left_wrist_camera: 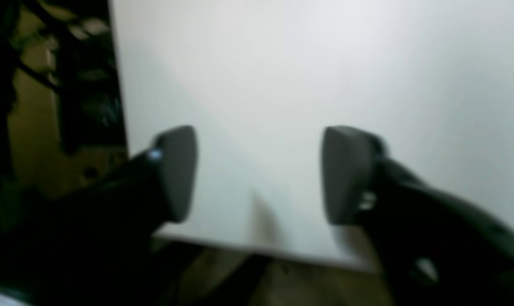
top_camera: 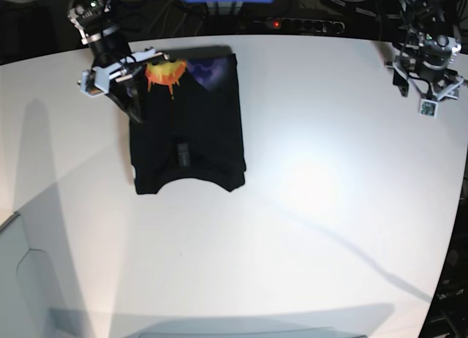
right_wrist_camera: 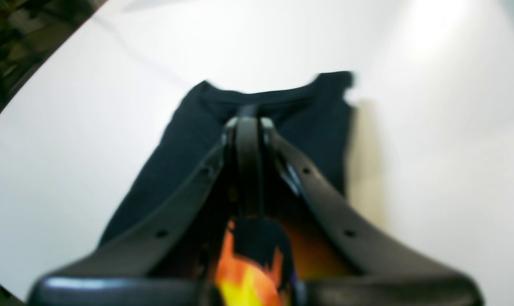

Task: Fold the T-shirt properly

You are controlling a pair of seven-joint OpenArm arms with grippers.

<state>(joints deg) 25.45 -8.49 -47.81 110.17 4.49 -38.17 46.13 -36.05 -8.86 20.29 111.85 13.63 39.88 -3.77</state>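
Your large black cloth T-shirt (top_camera: 186, 129) lies on the white table (top_camera: 322, 206), toward its far side, already narrowed to a tall rectangle with the neckline nearest the base camera. The right gripper (right_wrist_camera: 249, 123) is closed but empty, well above the table; the orange and yellow print (top_camera: 165, 72) shows on the flat, folded cloth. In the blurred right wrist view the jaws look fully together above the cloth, with nothing between them.

The step in hand looks like drawing the arms back and leaving the shirt as it lies. Carry them clear of the shirt, so the sides stay stacked.

Your left gripper (left_wrist_camera: 259, 174) hangs wide open over bare table, well apart from the shirt, holding nothing.
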